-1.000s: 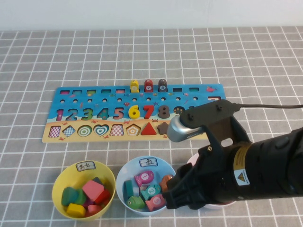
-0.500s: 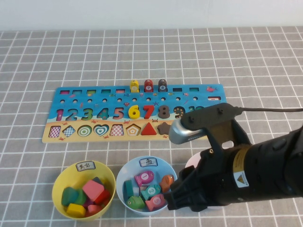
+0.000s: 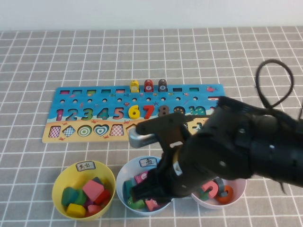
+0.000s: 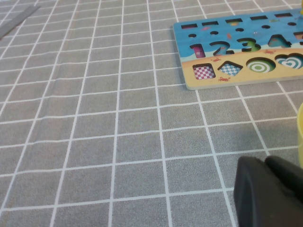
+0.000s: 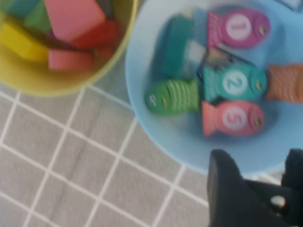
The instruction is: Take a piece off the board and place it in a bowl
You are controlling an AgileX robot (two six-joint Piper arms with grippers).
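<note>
Swung leftward since the earlier frame, right gripper (image 5: 258, 182) now hangs over the bowl (image 3: 124, 171), fingers probably holding a piece. Other pieces lie inside the bowl. Left gripper (image 4: 267, 191) rests left of the board (image 3: 71, 92), seemingly closed.

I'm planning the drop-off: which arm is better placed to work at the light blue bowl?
Right. The right end effector hangs just above the light blue bowl, by the fish pieces. The left end effector sits low over bare cloth, facing the board from its left end.
</note>
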